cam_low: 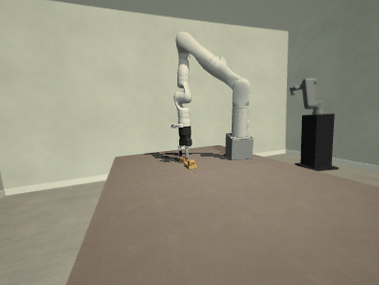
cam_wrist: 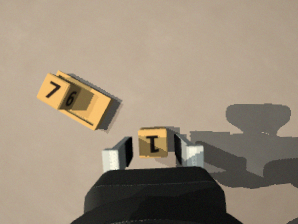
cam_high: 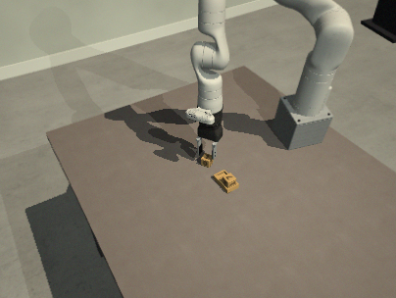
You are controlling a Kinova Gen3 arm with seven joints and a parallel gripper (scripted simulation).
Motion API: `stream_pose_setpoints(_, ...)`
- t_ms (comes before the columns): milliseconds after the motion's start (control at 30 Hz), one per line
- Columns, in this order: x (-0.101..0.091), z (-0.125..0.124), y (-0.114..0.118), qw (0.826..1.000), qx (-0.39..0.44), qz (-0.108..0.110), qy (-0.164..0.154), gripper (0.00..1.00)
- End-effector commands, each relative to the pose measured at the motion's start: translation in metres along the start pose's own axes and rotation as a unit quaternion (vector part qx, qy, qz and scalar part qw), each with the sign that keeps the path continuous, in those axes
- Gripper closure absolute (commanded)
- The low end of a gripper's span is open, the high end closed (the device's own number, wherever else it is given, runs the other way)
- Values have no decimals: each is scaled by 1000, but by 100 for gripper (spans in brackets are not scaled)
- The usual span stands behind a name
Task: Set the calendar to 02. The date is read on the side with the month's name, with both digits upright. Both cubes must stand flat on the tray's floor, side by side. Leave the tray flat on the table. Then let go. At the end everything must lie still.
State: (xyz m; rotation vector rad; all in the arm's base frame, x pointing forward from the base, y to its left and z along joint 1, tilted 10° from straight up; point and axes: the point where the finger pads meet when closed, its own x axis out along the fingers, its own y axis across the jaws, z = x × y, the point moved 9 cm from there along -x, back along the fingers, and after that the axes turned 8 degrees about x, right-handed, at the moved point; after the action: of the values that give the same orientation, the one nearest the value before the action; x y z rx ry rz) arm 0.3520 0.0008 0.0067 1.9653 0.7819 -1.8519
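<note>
One cube (cam_wrist: 67, 96) inside the tray (cam_wrist: 99, 111), up and left of the pincer (cam_wrist: 153, 153) in the wrist view, with a 7 on its top face. Second cube (cam_wrist: 153, 143) flat on the table (cam_high: 274, 230), between the wide-open fingers, gripped by nothing, top face showing 1. Arm (cam_high: 212, 74) pointing straight down over it, wrist vertical.

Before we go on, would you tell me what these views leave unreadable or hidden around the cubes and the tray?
- Loose cube: only its top digit shows in the wrist view; the flanks are turned too far from the camera to read.
- Tray: month name unreadable in the top view, too small.
- Cube in the tray: only its 7 and 6 show in the wrist view.
- Exterior view: tray and cubes merge into one tiny blob.
</note>
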Motion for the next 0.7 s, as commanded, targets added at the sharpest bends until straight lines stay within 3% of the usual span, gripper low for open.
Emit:
stream_pose_setpoints(0,0,-3,0,1000,4,0,3,10)
stream_pose_setpoints(667,24,-3,0,1000,4,0,3,10)
